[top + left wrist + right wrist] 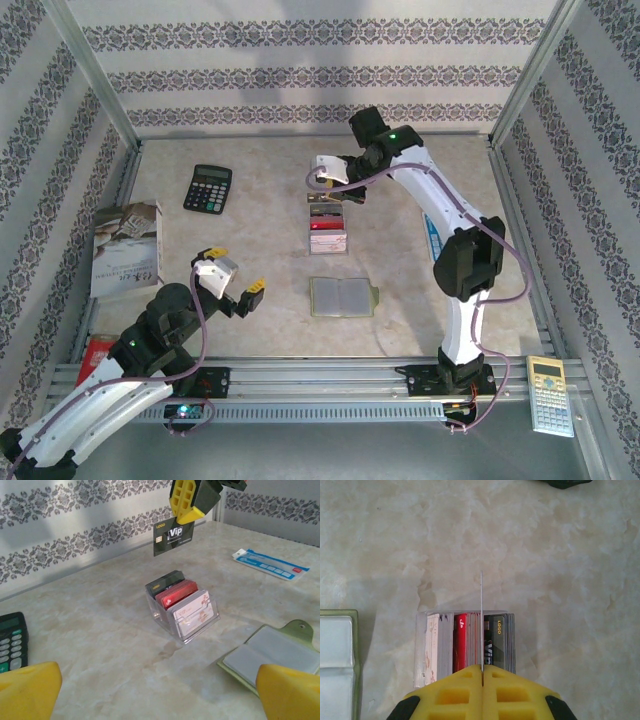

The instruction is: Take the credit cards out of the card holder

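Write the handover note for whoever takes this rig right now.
Left gripper: open, empty, hovering short of the card holder.
Right gripper: shut on a dark VIP card, held above the clear stand.
Card holder: lying open on the table; the pockets that show look empty.
Done: dark, red and pinkish-white cards stand in the clear stand.
Left: probably lower the VIP card into the stand and release it.

I'm looking into what seems a lab test cell: 2 arms (110,405) (465,260) bolted to a metal rail (320,372), marble-look surface (270,250), wallpapered panels (300,70) in aluminium framing (97,85).
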`<state>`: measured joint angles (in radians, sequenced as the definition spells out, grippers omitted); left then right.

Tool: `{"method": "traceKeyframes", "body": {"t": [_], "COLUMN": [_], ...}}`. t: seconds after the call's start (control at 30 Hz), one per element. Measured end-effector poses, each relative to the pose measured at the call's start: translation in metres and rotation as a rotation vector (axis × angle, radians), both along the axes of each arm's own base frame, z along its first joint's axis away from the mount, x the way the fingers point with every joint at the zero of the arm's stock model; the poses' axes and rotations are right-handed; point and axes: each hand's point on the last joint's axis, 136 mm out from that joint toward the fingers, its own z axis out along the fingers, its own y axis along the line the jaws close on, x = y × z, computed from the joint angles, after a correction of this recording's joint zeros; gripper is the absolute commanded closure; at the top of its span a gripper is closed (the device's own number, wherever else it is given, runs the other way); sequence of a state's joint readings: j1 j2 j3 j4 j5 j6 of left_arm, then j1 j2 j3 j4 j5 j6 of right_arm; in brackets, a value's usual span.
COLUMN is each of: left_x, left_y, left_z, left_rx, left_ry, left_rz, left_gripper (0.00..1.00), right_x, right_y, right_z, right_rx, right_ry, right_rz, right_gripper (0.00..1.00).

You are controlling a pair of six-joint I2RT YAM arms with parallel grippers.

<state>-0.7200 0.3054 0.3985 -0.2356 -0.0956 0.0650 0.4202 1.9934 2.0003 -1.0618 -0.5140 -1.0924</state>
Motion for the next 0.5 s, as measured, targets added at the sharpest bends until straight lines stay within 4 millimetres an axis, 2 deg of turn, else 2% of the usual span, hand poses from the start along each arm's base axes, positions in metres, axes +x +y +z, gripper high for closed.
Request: {"method": "traceKeyframes", "body": {"t": [0.23,0.5], "left_x": [0.004,0.007], "left_y": [0.007,0.011], "left_z": [-0.007,-0.016], "left_rx": [0.018,0.037], "left_ry": [0.008,0.018], "left_rz": [0.046,0.074], "left_gripper": [0.00,0.00], "right_x": [0.012,0.011], "right_y": [0.004,0.003], "right_z": [-0.014,-0.029], "right_rx": [-0.014,-0.037], "right_ry": [0.040,0.087], "right_rz": [0.010,0.016], "right_gripper": [1.00,1.00]}}
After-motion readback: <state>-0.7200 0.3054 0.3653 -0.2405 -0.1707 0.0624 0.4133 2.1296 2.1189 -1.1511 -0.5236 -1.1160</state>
